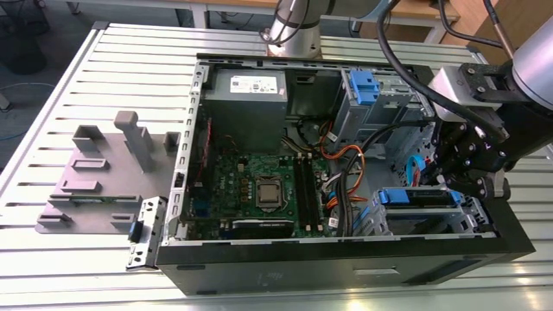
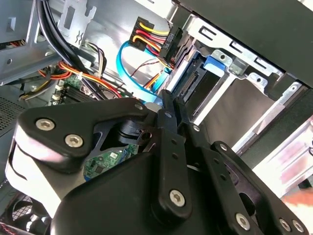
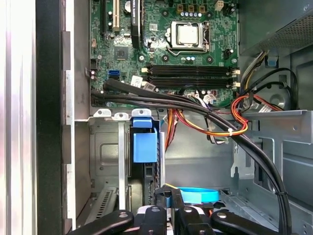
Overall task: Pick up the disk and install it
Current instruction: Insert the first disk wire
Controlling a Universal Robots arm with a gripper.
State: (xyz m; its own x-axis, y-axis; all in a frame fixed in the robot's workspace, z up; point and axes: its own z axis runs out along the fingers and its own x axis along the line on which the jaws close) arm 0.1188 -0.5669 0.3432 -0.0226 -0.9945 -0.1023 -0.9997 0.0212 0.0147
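**Disk seated in lower drive bay, gripper above it**

In the exterior view, from left to right: a grey fixture plate (image 1: pixel 95 188) with upright blocks lies on the slatted table (image 1: pixel 52 97), just beside the open computer case (image 1: pixel 346 259). Inside the case, the grey power-supply box (image 1: pixel 250 97) sits at the far left corner, with the green motherboard (image 1: pixel 259 188) below it. Orange and black cables (image 1: pixel 346 168) run across the middle. The taller drive cage with a blue latch (image 1: pixel 367 97) stands at the far right. Nearer the camera, the disk (image 1: pixel 421 197) sits in the lower bay at the case's right corner, its blue bracket showing along the upper edge.

The gripper (image 1: pixel 467 184) hangs directly over the disk, close to its right end. In the second wrist view the gripper (image 2: pixel 171 105) has its fingers drawn together with no visible gap between them and nothing held. The disk (image 2: pixel 195 83) lies just beyond the tips, slotted into the metal bay with its blue tab (image 2: pixel 217 61) near the case wall.

In the first wrist view the blue bracket (image 3: pixel 145 144) stands upright in the bay
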